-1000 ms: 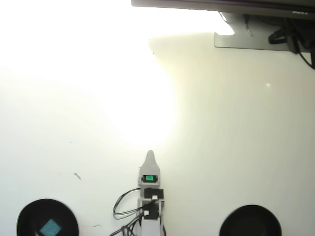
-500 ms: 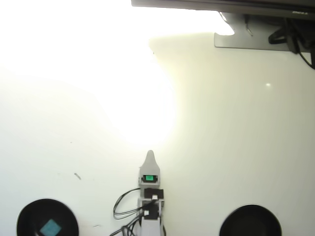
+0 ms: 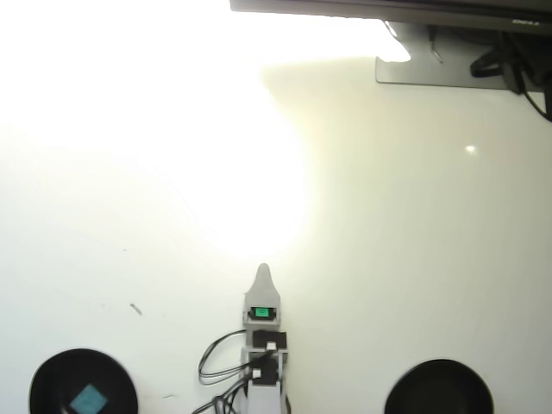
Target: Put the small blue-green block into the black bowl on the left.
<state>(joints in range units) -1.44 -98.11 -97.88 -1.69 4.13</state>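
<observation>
In the overhead view the small blue-green block (image 3: 87, 400) lies inside the black bowl (image 3: 52, 375) at the bottom left. My gripper (image 3: 263, 272) points up the frame from the bottom centre, far to the right of that bowl and holding nothing that I can see. Only one pointed white tip shows, so I cannot tell whether the jaws are open or shut. A green label is on the motor (image 3: 261, 312) behind the tip.
A second black bowl (image 3: 440, 388) sits at the bottom right. A monitor base (image 3: 435, 69) and cables (image 3: 517, 60) are at the top right. Strong glare washes out the white table's upper left. Black wires (image 3: 216, 366) loop by the arm.
</observation>
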